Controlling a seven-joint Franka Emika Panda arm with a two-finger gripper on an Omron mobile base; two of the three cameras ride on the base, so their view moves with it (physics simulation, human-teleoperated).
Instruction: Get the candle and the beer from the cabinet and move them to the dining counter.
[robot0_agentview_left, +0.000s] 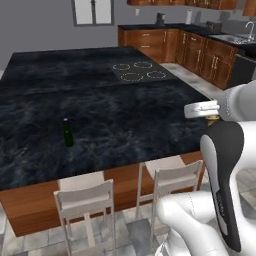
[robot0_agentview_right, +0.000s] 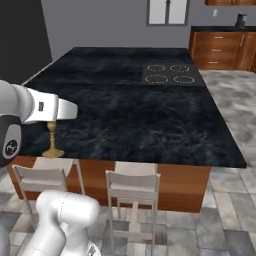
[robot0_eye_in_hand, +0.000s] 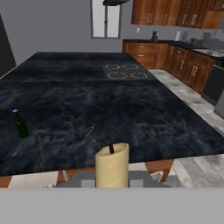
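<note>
The beer (robot0_agentview_left: 67, 133) already stands upright on the dining counter (robot0_agentview_left: 115, 115), toward the left of the near half of that black marbled surface, well apart from the cooktop (robot0_agentview_left: 138, 70) inset at the far right. The candle (robot0_eye_in_hand: 112, 166) is the item in hand: the hand view looks down along its cream-white top and dark wick, directly in front of the camera, and the right base view shows its brass holder (robot0_agentview_right: 52, 141) hanging below the white hand with the flared base at or just above the near left corner of the surface; whether it is touching down cannot be told. The gripper (robot0_eye_in_hand: 112, 183) is narrowed around the candle, its fingertips hidden behind the wax in the hand view. Judging from this, the task is on its last step, the delivery of the second item. The next move calls for lowering the candle until its base sits flat, a little farther in from the near edge above the white chairs (robot0_agentview_right: 134, 187) so it is not left on the lip, then opening the gripper and lifting straight up to avoid tipping the slim holder.
</note>
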